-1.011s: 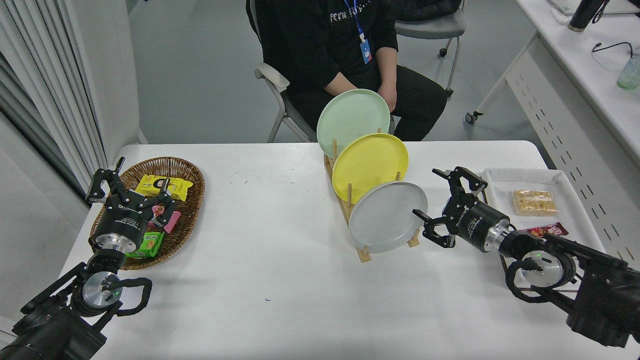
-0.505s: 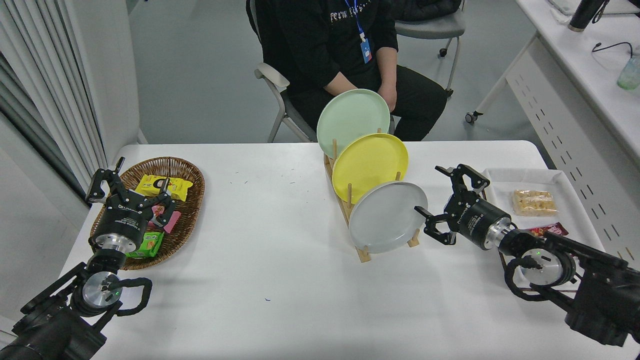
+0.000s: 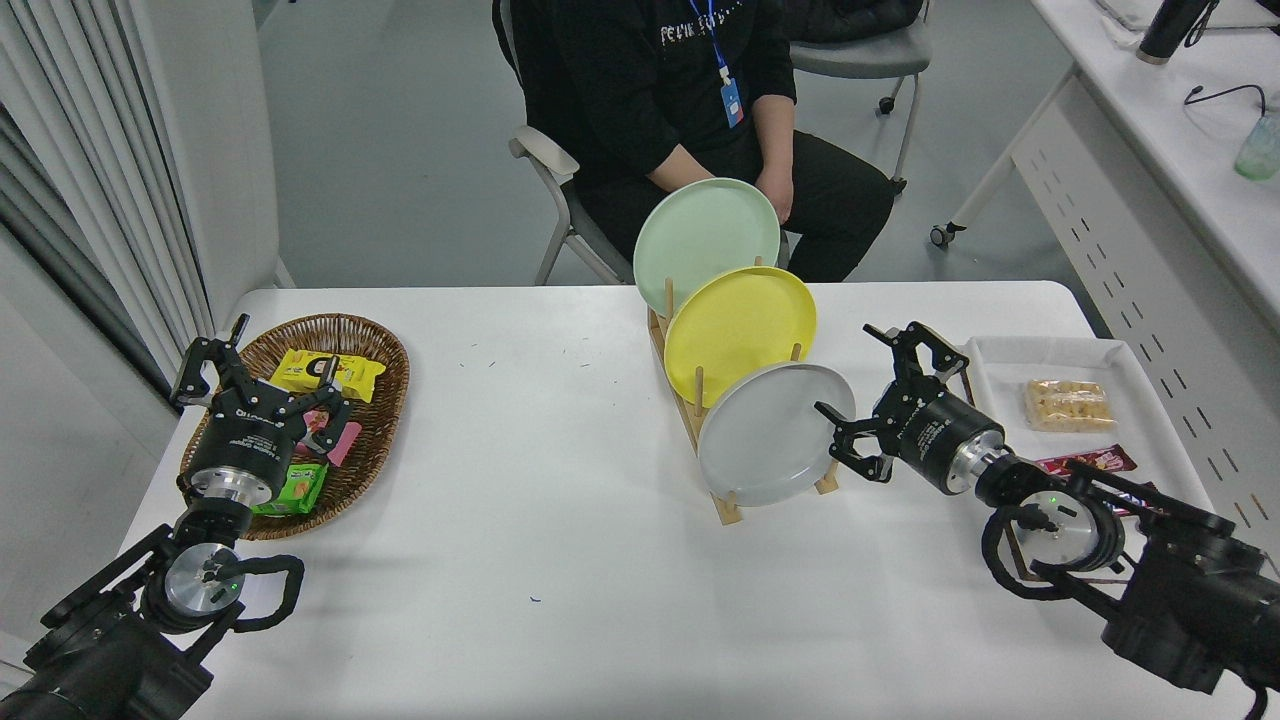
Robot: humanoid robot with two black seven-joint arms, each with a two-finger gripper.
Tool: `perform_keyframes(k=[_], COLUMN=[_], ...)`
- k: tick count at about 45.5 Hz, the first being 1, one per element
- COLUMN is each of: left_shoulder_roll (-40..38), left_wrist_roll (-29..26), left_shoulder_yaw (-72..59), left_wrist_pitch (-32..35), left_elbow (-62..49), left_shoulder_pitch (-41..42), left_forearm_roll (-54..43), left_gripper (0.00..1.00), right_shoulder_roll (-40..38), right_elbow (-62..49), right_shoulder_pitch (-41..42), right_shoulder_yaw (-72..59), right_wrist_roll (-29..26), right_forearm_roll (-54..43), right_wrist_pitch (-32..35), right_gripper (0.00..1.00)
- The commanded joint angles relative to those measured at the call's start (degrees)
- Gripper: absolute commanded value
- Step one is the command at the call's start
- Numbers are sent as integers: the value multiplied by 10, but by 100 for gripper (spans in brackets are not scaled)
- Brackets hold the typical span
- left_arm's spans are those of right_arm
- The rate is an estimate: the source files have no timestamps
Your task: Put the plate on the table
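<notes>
Head view: right pincer [image 3: 862, 392], spread wide, flanks the grey plate's [image 3: 768, 436] right rim, bare table [image 3: 560, 520] nearer.

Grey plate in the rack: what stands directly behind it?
Behind the grey plate stands the yellow plate, then the pale green plate, all in the wooden rack. Each front plate covers the lower edge of the one behind.
</notes>
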Motion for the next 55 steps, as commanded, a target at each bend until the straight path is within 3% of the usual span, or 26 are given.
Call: perform_keyframes(k=[1, 25, 55], left_shoulder_roll=[0, 0, 0], left_wrist_roll=[0, 0, 0], left_shoulder_yaw=[0, 0, -1], left_wrist_pitch=[0, 0, 0], left_elbow=[0, 0, 0], left_shoulder_pitch=[0, 1, 0], left_forearm_roll=[0, 0, 0], left_gripper=[98, 98, 98], right_shoulder_roll=[9, 41, 18], right_elbow=[44, 52, 142], right_shoulder_pitch=[-5, 12, 12], right_shoulder_yaw=[11, 43, 50], right_wrist_roll=[0, -1, -1], right_forearm_roll=[33, 63, 90], right_wrist_pitch=[-70, -144, -240], right_gripper=[99, 99, 96])
